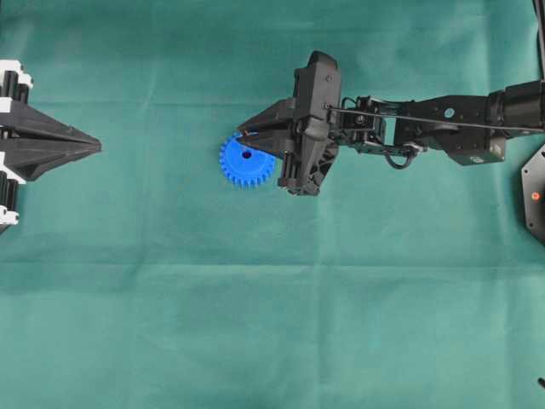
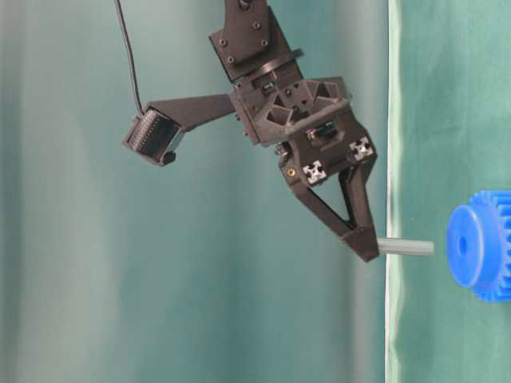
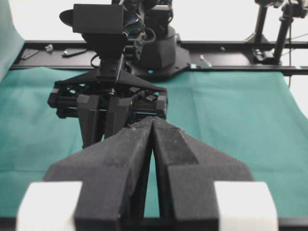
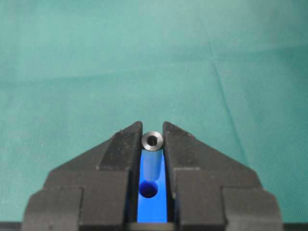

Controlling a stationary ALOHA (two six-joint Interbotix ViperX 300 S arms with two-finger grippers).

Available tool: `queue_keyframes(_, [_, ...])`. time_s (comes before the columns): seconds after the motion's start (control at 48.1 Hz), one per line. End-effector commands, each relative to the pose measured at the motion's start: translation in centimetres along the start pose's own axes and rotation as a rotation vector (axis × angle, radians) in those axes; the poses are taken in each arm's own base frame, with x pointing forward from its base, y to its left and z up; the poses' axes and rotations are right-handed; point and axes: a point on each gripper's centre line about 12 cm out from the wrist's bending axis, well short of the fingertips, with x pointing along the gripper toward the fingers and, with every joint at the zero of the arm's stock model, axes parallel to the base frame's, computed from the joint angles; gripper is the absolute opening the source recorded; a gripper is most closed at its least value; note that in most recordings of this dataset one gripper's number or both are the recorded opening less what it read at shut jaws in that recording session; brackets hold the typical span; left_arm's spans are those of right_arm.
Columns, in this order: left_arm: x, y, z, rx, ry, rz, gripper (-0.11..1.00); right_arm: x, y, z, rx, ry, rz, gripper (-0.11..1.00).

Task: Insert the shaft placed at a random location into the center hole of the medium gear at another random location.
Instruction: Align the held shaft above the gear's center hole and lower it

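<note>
My right gripper [image 4: 152, 131] is clamped on the short silvery-grey metal shaft [image 4: 152, 143], pinched near one end so most of its length juts free past my fingertips [image 2: 361, 238]; my left gripper [image 3: 153, 126] sits pressed together and idle at the far edge of the green cloth [image 1: 272, 324]. The bright blue plastic toothed gear [image 1: 247, 160] lies flat on that cloth just under my right fingertips, its small dark center hole [image 1: 246, 155] showing between my fingers in the wrist view, with the shaft's tip apart from the hub. I judge the shaft stiff, light and smooth enough to slip or pivot in a two-point pinch, so a firm hold at its end suits it. The gear looks light and may skid if I push off-centre.
</note>
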Motion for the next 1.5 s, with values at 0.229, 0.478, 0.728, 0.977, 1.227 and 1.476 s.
queue_keyframes(0.229, [0.2, 0.0, 0.7, 0.002, -0.015, -0.002, 0.0, 0.1, 0.2, 1.2, 0.007, -0.03, 0.002, 0.13])
queue_keyframes(0.478, [0.2, 0.0, 0.7, 0.0, -0.017, -0.001, 0.0, 0.8, 0.2, 0.3, 0.01, -0.007, 0.001, 0.13])
queue_keyframes(0.728, [0.2, 0.0, 0.6, 0.002, -0.014, -0.002, 0.0, 1.2, 0.0, -0.4, 0.026, 0.008, -0.007, 0.13])
queue_keyframes(0.977, [0.2, 0.0, 0.7, 0.002, -0.015, -0.002, 0.0, 1.2, 0.0, -0.5, 0.028, 0.011, -0.009, 0.13])
queue_keyframes(1.227, [0.2, 0.0, 0.7, 0.002, -0.017, -0.002, 0.0, 0.6, 0.0, 0.4, 0.026, -0.009, -0.007, 0.13])
queue_keyframes(1.476, [0.2, 0.0, 0.7, 0.002, -0.015, -0.002, 0.0, 0.0, 0.1, 1.3, 0.027, -0.032, -0.006, 0.13])
